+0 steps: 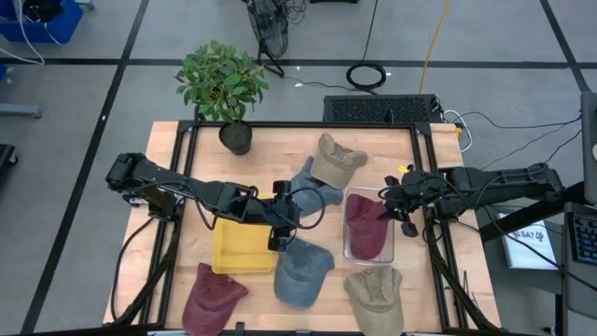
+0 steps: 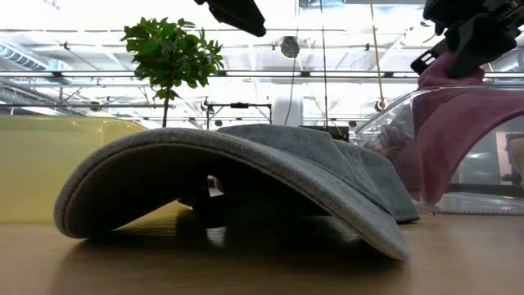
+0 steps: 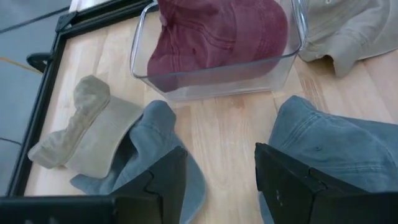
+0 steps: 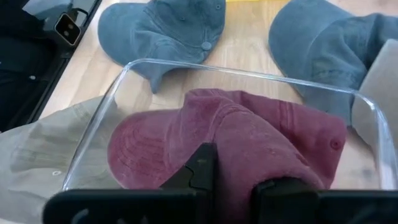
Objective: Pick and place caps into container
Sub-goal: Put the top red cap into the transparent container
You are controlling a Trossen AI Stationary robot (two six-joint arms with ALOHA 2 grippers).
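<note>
Maroon cap (image 4: 249,137) in clear container (image 4: 249,73) | left end effector (image 3: 219,158) released | right end effector (image 4: 239,174) unclear

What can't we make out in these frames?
- Right gripper grip on the maroon cap in the clear container: right wrist view, cap folds hide one fingertip.
- Yellow bin contents: high view, left gripper overhangs.
- Table behind the blue-grey cap: low view, cap blocks.

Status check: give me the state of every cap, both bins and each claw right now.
Maroon cap: inside clear container.
Second maroon cap: on table.
Blue-grey caps: on table.
Khaki caps: on table.
Yellow bin: empty.
Left claw: open, empty.
Right claw: over the container.
</note>
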